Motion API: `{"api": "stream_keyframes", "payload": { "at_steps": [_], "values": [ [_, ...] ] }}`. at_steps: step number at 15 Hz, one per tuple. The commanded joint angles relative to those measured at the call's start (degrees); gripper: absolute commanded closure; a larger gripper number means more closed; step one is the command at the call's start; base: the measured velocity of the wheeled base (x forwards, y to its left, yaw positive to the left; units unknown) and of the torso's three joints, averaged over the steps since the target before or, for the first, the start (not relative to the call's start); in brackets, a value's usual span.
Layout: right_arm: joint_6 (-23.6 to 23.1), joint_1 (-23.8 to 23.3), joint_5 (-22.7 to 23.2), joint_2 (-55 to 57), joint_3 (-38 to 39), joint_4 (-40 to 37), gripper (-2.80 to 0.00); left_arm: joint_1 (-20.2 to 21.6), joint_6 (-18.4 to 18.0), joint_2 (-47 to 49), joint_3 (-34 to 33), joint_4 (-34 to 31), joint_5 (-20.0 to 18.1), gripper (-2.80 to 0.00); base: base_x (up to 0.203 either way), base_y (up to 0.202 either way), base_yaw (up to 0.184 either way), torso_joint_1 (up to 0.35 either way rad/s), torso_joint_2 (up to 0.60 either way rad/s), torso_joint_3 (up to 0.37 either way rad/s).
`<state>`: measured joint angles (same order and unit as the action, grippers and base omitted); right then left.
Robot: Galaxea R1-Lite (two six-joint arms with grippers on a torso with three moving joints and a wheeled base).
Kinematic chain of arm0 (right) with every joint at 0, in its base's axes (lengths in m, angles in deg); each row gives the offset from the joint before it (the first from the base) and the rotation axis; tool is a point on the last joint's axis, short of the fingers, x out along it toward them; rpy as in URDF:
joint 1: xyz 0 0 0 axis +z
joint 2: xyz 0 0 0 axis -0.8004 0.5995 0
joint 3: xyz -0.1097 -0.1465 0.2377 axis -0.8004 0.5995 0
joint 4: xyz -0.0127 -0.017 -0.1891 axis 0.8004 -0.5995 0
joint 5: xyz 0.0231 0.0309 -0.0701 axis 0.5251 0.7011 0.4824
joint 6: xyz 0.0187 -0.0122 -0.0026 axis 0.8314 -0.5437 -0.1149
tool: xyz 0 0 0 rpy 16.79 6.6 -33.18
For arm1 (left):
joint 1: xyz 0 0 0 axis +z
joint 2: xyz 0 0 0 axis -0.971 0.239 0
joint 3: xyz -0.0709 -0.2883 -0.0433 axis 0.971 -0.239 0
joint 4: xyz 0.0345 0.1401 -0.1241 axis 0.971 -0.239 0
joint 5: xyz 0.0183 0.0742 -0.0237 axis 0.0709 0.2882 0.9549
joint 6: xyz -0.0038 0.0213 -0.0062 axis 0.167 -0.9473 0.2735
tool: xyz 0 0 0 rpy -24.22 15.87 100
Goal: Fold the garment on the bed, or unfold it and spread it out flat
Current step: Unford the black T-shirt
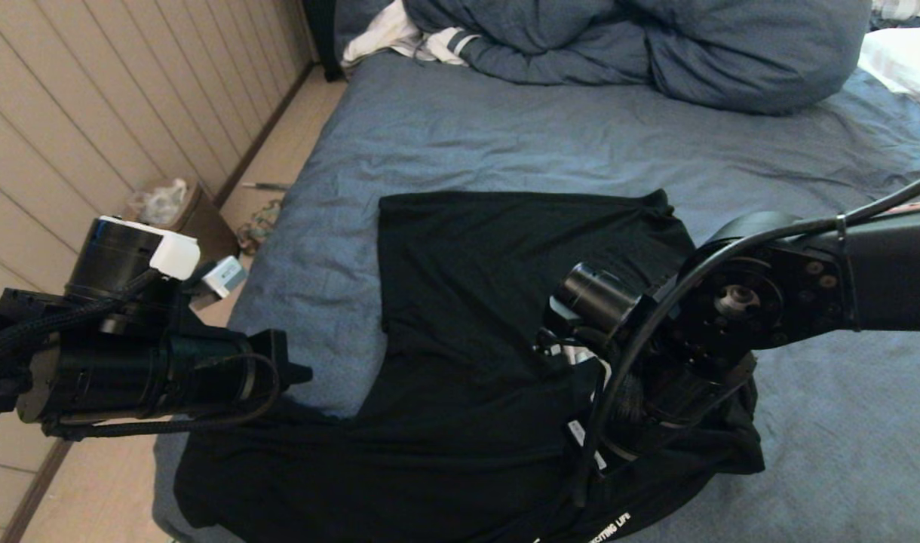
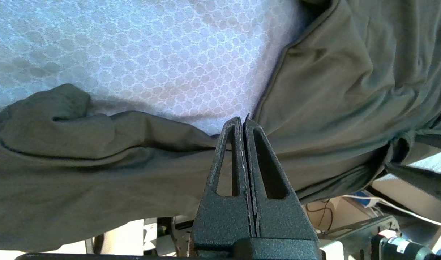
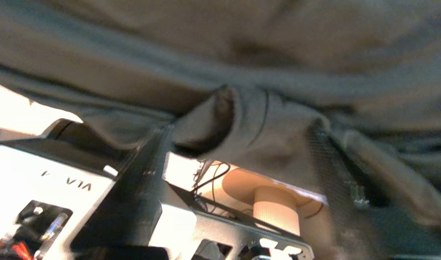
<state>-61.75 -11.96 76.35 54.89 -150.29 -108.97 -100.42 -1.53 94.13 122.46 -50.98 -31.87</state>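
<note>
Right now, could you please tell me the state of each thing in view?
T-shirt: partly folded, rumpled, near edge hanging off the bed.
Bed: wrinkled sheet, carrying the shirt.
Duvet: bunched at the far end.
Left gripper: shut, at the shirt's edge.
Right gripper: open, shirt fabric draped between its fingers.

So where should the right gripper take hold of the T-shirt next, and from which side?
Judging by its pose, the T-shirt is best taken at the bunched near-right hem, where the fabric stands up in folds beside the right gripper. Come from the bed's near edge, with the jaws apart and straddling the fold. The flat far half offers no ridge.
</note>
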Motion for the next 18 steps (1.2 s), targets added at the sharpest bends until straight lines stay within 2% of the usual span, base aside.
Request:
{"api": "stream_keyframes", "payload": {
  "at_steps": [1, 5, 11, 18],
  "values": [
    [0.1, 0.1, -0.5, 1.3, -0.1, -0.1, 0.0, 0.0, 0.2, 0.3, -0.1, 0.0, 0.0, 0.0, 0.0, 0.0, 0.0, 0.0, 0.0, 0.0],
    [0.2, 0.0, -0.7, 0.3, 0.2, -0.3, 0.0, 0.0, 0.4, 0.5, -0.1, 0.0, -0.2, 0.0, 0.0, 0.0, 0.0, 0.0, 0.0, 0.0],
    [0.6, -0.6, -0.8, -4.6, 5.9, -0.2, 0.0, 0.0, 0.5, 0.4, -0.1, 0.0, -0.5, 0.0, 0.0, 0.0, 0.0, 0.0, 0.0, 0.0],
    [1.0, -0.4, -0.6, -20.2, 21.9, -0.3, 0.0, 0.0, 0.6, -0.4, -0.1, 0.0, -0.5, 0.0, 0.0, 0.0, 0.0, 0.0, 0.0, 0.0]
  ]
}}
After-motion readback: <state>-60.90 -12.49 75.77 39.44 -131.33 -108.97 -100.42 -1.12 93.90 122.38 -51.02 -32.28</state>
